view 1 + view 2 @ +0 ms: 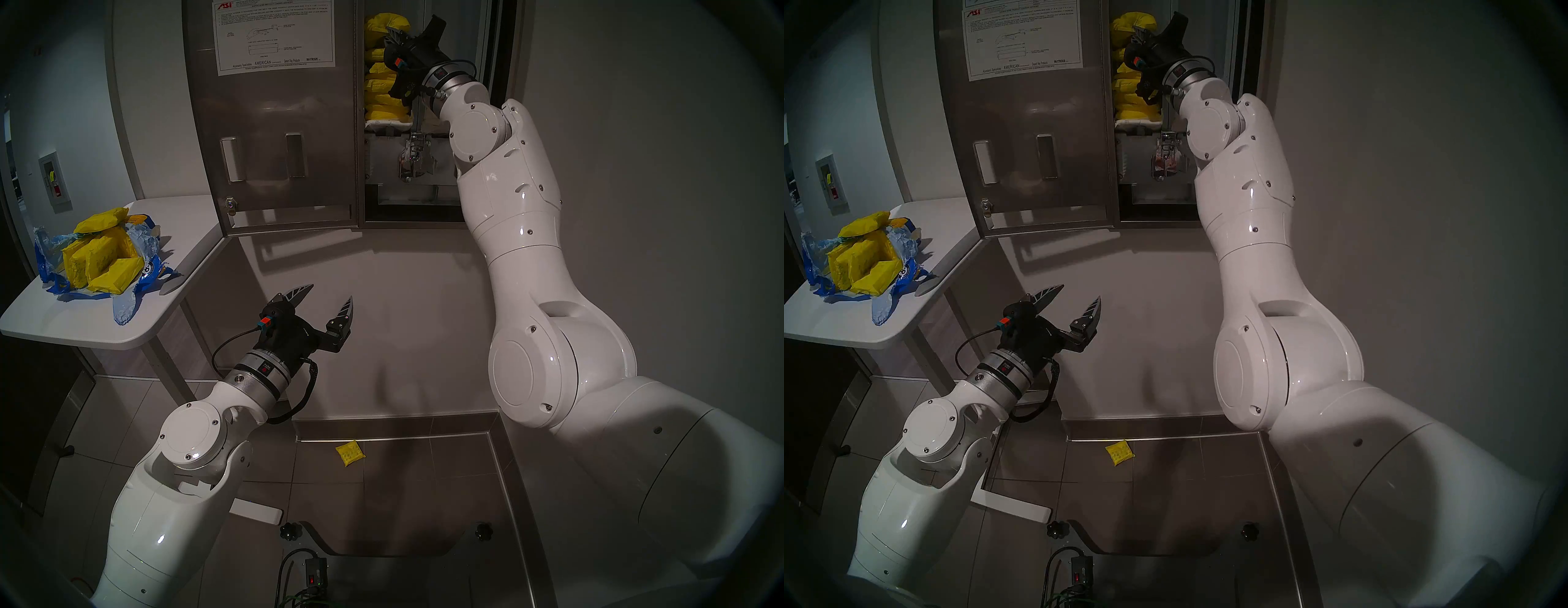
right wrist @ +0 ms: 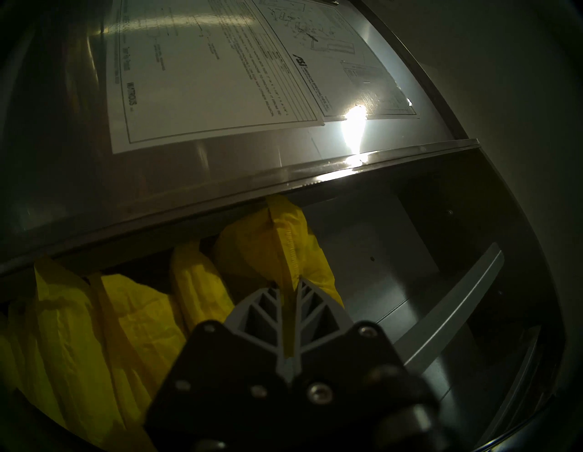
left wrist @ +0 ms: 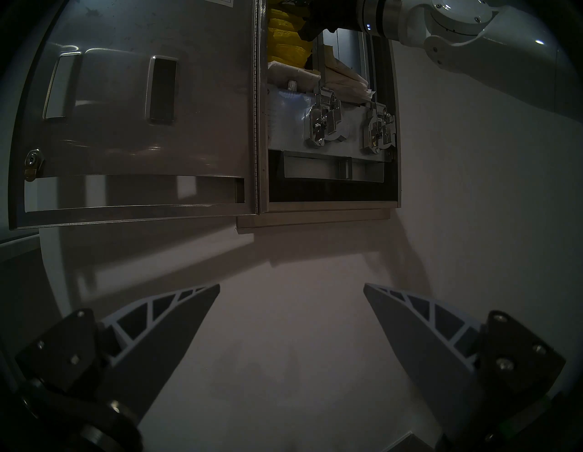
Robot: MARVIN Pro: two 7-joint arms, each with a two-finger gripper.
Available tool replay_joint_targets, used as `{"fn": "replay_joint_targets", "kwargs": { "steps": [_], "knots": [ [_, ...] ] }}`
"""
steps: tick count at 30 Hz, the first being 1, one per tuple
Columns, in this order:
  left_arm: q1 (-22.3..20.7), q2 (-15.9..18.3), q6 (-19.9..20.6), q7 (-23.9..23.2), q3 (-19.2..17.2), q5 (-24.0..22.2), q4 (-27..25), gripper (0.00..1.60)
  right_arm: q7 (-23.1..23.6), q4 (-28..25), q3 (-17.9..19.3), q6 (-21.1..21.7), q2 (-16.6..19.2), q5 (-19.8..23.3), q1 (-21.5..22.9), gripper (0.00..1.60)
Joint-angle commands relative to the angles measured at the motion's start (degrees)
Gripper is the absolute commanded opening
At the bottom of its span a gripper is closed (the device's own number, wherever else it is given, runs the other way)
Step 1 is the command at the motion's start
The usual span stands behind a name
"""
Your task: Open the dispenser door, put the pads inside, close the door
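White wall and grey floor tiles frame a steel dispenser cabinet [image 1: 424, 127] recessed into the wall on the far side. Up inside its left column, the right gripper [image 2: 288, 288] is pressed together on the seam of a crinkly bright yellow pad packet [image 2: 277, 240], pinching it by the thin flap, probably so the body can settle on top of the yellow stack [image 1: 384, 91] already filling that column. Left of the gripper, the tall brushed-steel dispenser door [image 1: 275, 140] stands swung wide open, its white instruction sheet [image 1: 271, 36] facing out, keeping the opening clear. Lower and nearer, the left gripper [image 1: 329, 303] hangs with its fingers spread and empty, apart from everything. On the white side table [image 1: 85, 327] at far left, more yellow packets [image 1: 102, 263] sit in a torn blue plastic bag [image 1: 123, 310]. One yellow packet [image 1: 350, 453] lies on the floor below.
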Motion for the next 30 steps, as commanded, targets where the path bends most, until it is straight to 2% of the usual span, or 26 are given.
{"fn": "replay_joint_targets", "kwargs": {
  "steps": [1,4,7,8,9,13,14,15,22,30],
  "knots": [
    [-0.9,0.0,-0.6,-0.1,-0.5,-0.1,-1.7,1.60,2.3,-2.9,-0.3,0.9,-1.3,0.7,3.1,0.00],
    [-0.9,-0.1,-0.5,-0.1,-0.5,-0.1,-1.7,1.60,3.6,-3.6,-0.3,1.2,-1.4,0.9,3.0,0.00],
    [-0.9,-0.1,-0.5,-0.2,-0.5,-0.1,-1.7,1.60,4.7,-4.5,-0.4,1.5,-1.5,1.1,2.7,0.44],
    [-0.9,-0.1,-0.5,-0.2,-0.6,-0.1,-1.7,1.60,5.2,-4.9,-0.4,1.6,-1.6,1.2,2.6,0.50],
    [-0.9,-0.1,-0.5,-0.2,-0.6,0.0,-1.7,1.60,5.6,-5.3,-0.4,1.7,-1.6,1.3,2.5,0.63],
    [-0.9,-0.2,-0.5,-0.3,-0.6,0.0,-1.7,1.60,7.5,-6.9,-0.6,2.3,-1.9,1.7,2.3,0.78],
    [-0.9,-0.2,-0.5,-0.3,-0.6,0.0,-1.7,1.60,7.9,-7.3,-0.6,2.4,-1.9,1.8,2.1,0.97],
    [-0.9,-0.2,-0.5,-0.3,-0.6,0.0,-1.7,1.60,8.3,-7.6,-0.6,2.5,-2.0,1.9,2.1,1.05],
    [-0.8,-0.3,-0.5,-0.4,-0.7,0.1,-1.7,1.60,11.3,-10.3,-0.3,3.3,-2.2,2.9,1.3,1.17],
    [-0.8,-0.5,-0.4,-0.5,-0.7,0.1,-1.7,1.60,14.5,-13.3,0.1,4.4,-2.6,3.9,0.2,1.07]
  ]
}}
